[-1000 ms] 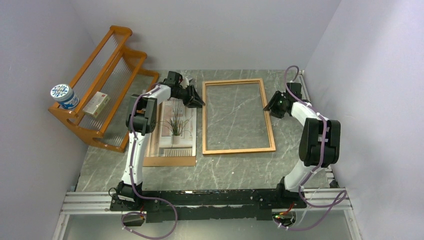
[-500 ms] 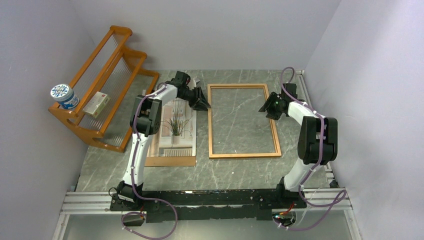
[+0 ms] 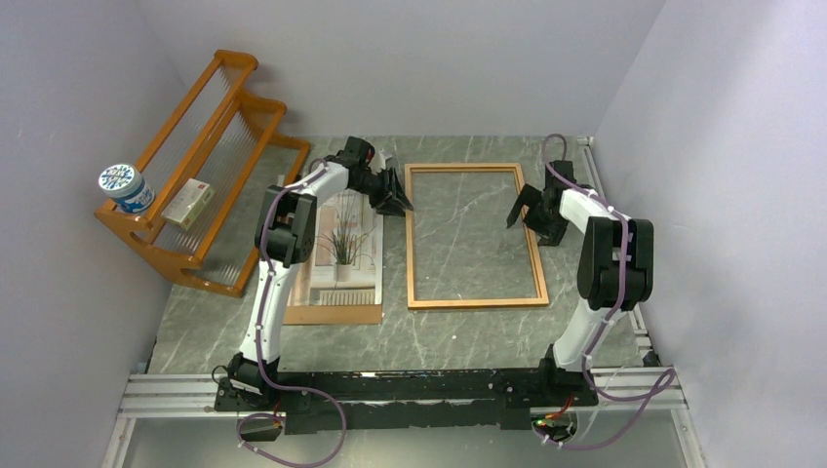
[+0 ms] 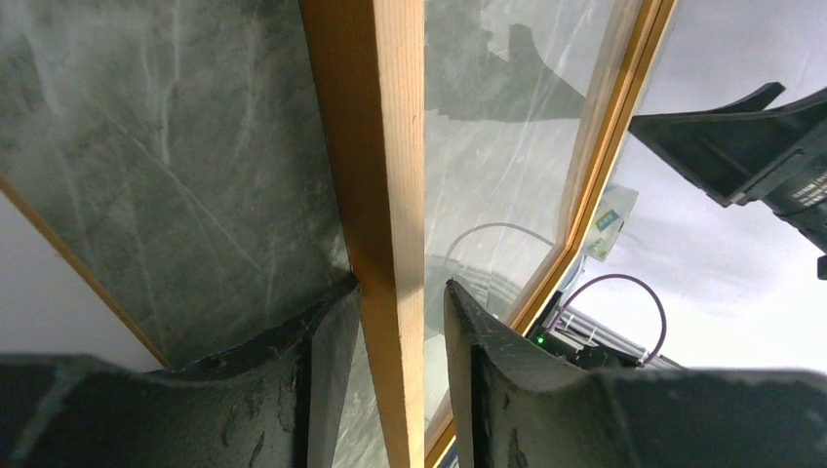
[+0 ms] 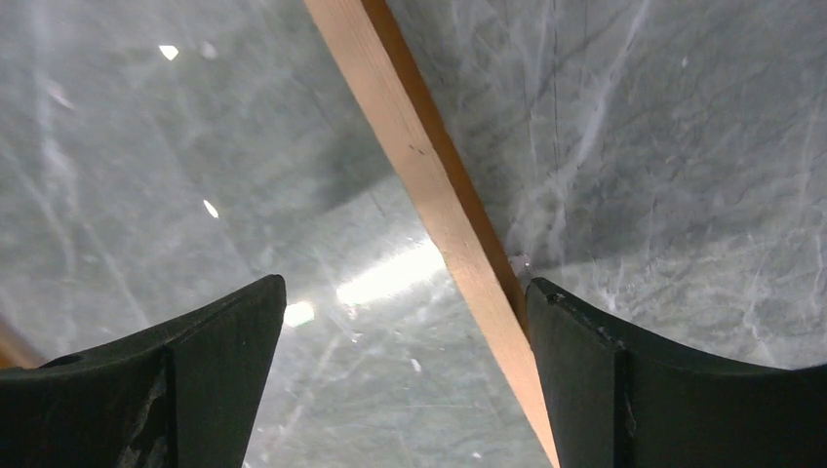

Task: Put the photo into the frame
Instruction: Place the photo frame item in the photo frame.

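On the desk (image 3: pixel 468 327), left hand (image 4: pixel 400 302) is straddling the left rail of the frame (image 3: pixel 478 302), grip unclear; right hand (image 5: pixel 405 288) is hanging released. Frame positioning is likely ending; the photo (image 3: pixel 343 246), lying beside it, needs an edge pinch next.

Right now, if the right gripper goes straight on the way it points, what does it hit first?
Probably the frame: its rail lies inside the open right gripper, close to one finger; depth unclear.
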Controlling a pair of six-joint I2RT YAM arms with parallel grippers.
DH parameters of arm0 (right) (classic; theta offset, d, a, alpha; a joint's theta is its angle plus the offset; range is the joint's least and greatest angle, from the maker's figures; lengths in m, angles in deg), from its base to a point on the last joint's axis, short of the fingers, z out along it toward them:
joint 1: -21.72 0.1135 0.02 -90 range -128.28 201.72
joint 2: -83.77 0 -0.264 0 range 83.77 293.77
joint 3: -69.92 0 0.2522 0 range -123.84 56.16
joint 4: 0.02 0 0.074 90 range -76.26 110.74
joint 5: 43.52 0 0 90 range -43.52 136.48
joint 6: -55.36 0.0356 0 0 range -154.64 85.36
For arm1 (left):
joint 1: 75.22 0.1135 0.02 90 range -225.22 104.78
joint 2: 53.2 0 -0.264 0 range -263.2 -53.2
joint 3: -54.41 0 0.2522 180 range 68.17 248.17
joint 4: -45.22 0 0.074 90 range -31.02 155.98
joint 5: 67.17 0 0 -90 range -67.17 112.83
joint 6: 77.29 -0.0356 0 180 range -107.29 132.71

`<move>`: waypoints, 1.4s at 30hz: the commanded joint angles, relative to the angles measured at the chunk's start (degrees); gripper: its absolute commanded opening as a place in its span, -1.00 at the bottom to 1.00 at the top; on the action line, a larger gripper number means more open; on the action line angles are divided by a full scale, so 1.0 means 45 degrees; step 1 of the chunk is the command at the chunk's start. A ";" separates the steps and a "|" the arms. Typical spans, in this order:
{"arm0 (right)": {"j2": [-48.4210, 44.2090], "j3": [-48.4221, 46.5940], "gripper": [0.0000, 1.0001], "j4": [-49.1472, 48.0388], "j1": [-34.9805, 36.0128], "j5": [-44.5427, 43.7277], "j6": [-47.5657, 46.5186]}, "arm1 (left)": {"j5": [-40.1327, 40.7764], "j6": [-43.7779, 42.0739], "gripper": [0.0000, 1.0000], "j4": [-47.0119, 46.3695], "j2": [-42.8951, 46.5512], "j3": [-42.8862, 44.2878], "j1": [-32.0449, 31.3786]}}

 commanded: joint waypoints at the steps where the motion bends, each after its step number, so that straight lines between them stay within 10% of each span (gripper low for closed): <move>1: 0.0399 -0.0623 0.97 0.1352 0.0503 0.0294 -0.1198 | 0.2370 -0.0965 -0.04 0.1177 -0.0192 -0.0230 0.0084; 15: 0.1859 -0.1525 0.94 0.3477 0.2150 -0.1741 -0.2352 | 0.2578 -0.0948 -0.04 0.1064 -0.0109 -0.0708 0.0084; 28: 0.1893 -0.1426 0.17 0.3271 0.2159 -0.1580 -0.2079 | 0.2568 -0.0940 -0.04 0.0991 -0.0104 -0.0803 0.0084; 42: 0.0419 -0.0285 0.38 0.1168 0.1249 0.2368 -0.0711 | 0.2828 -0.1276 0.01 0.1504 -0.0123 -0.0862 -0.0001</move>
